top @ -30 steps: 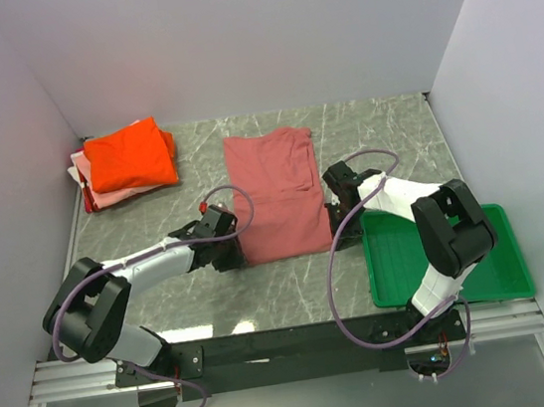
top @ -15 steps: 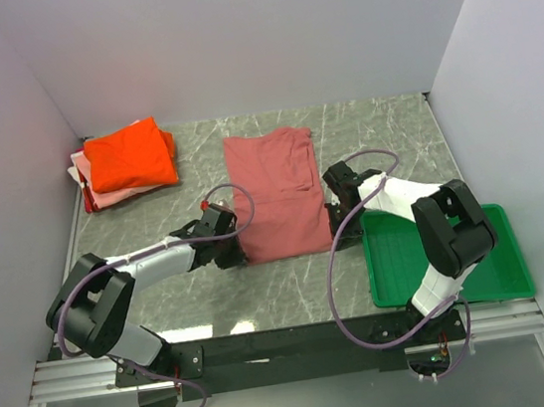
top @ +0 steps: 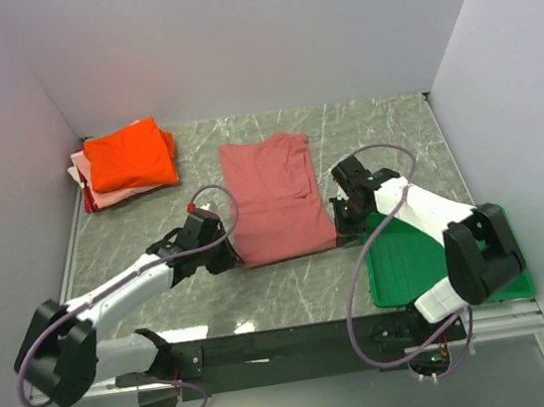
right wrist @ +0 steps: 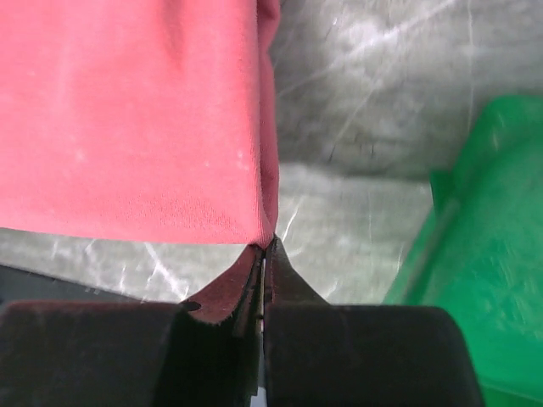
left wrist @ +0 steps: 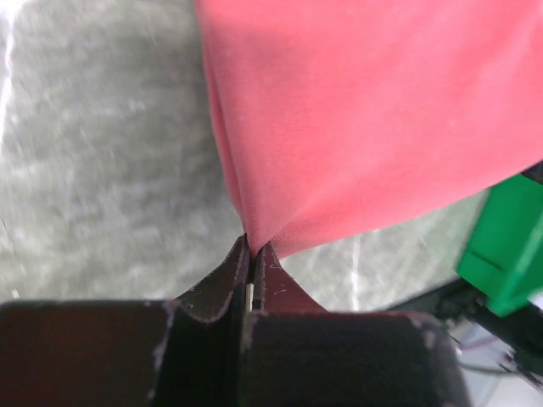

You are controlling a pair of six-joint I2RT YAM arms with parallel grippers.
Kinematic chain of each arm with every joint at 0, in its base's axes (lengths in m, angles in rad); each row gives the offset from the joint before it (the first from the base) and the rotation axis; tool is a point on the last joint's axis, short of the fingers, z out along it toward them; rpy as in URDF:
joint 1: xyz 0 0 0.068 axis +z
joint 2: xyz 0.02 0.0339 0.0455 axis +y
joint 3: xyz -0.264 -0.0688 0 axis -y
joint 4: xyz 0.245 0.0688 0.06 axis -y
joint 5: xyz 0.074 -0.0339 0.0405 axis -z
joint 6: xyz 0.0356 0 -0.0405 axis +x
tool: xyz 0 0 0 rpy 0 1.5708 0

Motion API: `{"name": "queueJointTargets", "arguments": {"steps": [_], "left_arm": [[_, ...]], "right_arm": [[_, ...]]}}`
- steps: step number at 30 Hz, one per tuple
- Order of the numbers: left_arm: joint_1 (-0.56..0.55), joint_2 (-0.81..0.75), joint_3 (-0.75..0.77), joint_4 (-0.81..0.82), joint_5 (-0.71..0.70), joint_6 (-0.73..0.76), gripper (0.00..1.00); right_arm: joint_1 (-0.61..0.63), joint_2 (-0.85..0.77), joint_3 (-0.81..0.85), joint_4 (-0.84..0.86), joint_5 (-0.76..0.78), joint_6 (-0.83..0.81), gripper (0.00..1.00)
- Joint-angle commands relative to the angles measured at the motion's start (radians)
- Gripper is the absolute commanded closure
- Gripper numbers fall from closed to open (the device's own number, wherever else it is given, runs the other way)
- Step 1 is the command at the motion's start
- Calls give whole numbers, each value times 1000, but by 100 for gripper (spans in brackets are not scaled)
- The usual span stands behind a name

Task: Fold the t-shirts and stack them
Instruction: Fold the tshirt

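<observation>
A dusty brick-red t-shirt (top: 273,197), folded into a long strip, lies mid-table. My left gripper (top: 233,260) is shut on its near left corner; the left wrist view shows the cloth (left wrist: 373,119) pinched between the fingertips (left wrist: 252,248). My right gripper (top: 340,225) is shut on its near right corner, and the cloth (right wrist: 127,119) runs from the fingertips (right wrist: 268,242) in the right wrist view. A bright orange folded t-shirt (top: 128,155) tops a stack of pale pink and white ones (top: 90,194) at the far left.
A green plastic tray (top: 409,256) sits at the near right, just right of my right gripper; it shows in the right wrist view (right wrist: 475,280) and the left wrist view (left wrist: 509,246). Grey walls close in the table on three sides.
Both grippers have risen with the brick-red shirt's near corners held. The shirt's near edge has shifted and its far part has slid nearer.
</observation>
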Motion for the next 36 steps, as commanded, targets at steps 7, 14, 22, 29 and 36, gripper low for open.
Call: {"name": "queueJointTargets", "arguments": {"steps": [7, 14, 22, 29, 36], "left_arm": [[-37, -220, -4, -225, 75, -84, 99], [-42, -321, 104, -348, 73, -123, 99], [-19, -162, 276, -340, 26, -67, 99], [117, -16, 394, -296, 96, 28, 100], [228, 104, 450, -254, 197, 96, 100]], "right_arm": [[35, -276, -10, -208, 15, 43, 100], [56, -410, 91, -356, 48, 102, 100], [53, -312, 273, -321, 158, 132, 100], [43, -97, 459, -288, 196, 111, 100], [17, 124, 686, -291, 216, 70, 100]]}}
